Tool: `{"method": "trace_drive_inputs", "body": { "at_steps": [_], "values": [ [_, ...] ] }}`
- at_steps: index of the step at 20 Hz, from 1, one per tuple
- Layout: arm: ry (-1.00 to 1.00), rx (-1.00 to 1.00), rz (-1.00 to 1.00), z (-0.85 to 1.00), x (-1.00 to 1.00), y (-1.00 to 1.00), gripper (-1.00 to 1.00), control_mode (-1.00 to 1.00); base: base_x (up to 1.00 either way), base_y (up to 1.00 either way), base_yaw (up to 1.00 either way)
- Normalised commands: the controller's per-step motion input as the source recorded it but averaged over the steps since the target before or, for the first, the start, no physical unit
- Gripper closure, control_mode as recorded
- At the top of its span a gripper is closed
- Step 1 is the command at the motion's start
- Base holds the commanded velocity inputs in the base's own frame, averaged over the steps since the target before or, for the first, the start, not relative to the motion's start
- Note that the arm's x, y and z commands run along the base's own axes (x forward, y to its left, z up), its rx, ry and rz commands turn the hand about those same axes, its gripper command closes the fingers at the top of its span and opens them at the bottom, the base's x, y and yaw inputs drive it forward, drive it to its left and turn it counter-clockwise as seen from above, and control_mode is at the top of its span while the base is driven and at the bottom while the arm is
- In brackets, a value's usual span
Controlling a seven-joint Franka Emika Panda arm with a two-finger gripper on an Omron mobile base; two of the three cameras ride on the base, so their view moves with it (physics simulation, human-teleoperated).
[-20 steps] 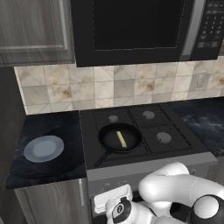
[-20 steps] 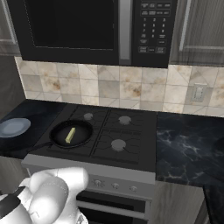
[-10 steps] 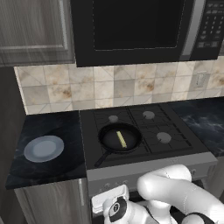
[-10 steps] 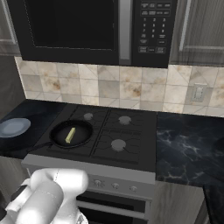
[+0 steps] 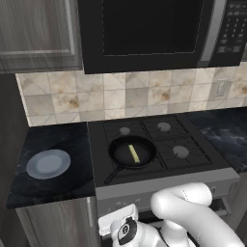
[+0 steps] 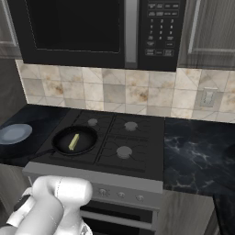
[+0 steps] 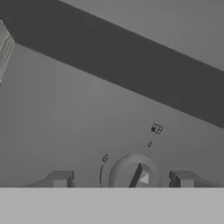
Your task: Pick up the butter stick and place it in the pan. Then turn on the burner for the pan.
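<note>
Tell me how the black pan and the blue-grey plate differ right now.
The pan is black with a raised rim and a straight handle; the plate is pale blue-grey, flat and has no handle. The pan sits on the stove's front-left burner, the plate on the dark counter to its left. The pan holds the butter stick; the plate holds nothing. Both are round.

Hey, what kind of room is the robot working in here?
A home kitchen, rendered in simulation. A gas stove carries a black pan holding a butter stick, a microwave hangs above the tiled backsplash, and a plate sits on the dark counter.
</note>
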Motion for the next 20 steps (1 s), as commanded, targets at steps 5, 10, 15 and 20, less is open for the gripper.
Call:
{"method": "trace_drive_inputs", "body": {
  "at_steps": [5, 10, 15, 20],
  "values": [
    [-0.02, 0.08, 0.03, -0.15, 0.24, -0.07, -1.00, -1.00, 0.00, 0.00, 0.00],
    [-0.01, 0.10, 0.02, -0.02, 0.18, -0.20, -1.00, -1.00, 0.00, 0.00, 0.00],
    [0.00, 0.05, 0.01, 0.00, 0.05, -0.08, -1.00, -1.00, 0.00, 0.00, 0.00],
    [0.00, 0.00, 0.00, 0.00, 0.00, 0.00, -1.00, -1.00, 0.00, 0.00, 0.00]
  ]
}}
